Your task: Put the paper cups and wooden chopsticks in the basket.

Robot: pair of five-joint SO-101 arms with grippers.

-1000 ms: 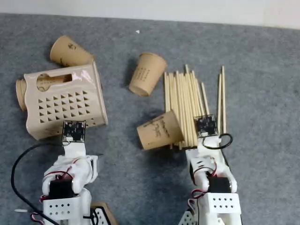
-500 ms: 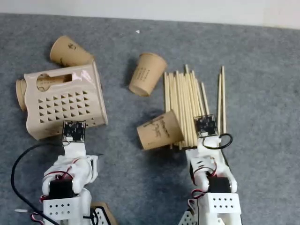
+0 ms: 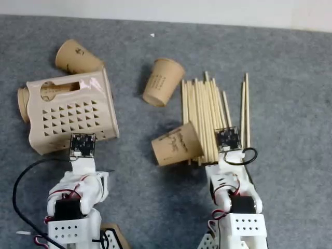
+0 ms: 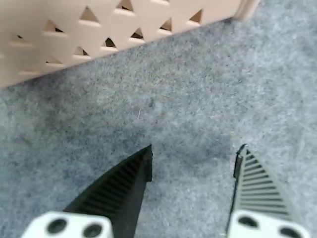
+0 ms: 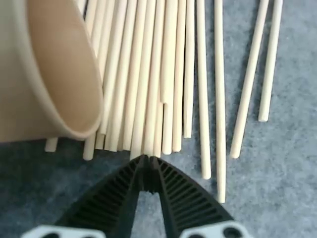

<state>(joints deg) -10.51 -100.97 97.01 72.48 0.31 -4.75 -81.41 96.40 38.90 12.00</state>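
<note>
hovering low over the grey carpet [image 4: 188, 89], our left gripper [image 4: 195, 151] hangs with its fingers spread wide and nothing between them, just short of the basket [image 4: 99, 29]. the basket lies tipped on its side with a latticed wall facing up. its flared rim seems to face the middle of the table, so we judge things could be slid in rather than dropped. something brown shows through its handle slot; we take it for a cup already inside, but we can't be sure. one paper cup [image 3: 78, 57] lies on its side just beyond the basket, and a second cup [image 3: 22, 104] pokes out at the basket's other end.

our right gripper [image 5: 147, 159] is pinched together on nothing, its tips aimed at the near ends of the wooden chopsticks [image 5: 148, 74] and stopping just short of them. the sticks lie in a loose, roughly parallel bundle, with two stray sticks [image 3: 245, 109] a little apart. a near cup [image 5: 44, 74] rests on its side with its rim over the ends of several sticks, pinning them. a middle cup [image 3: 163, 81] lies beside the bundle's far end.

we judge the task barely begun. the right fingers must part before they can grip a stick, and the near cup probably wants moving first, or it may roll when the sticks beneath it are pulled.
</note>
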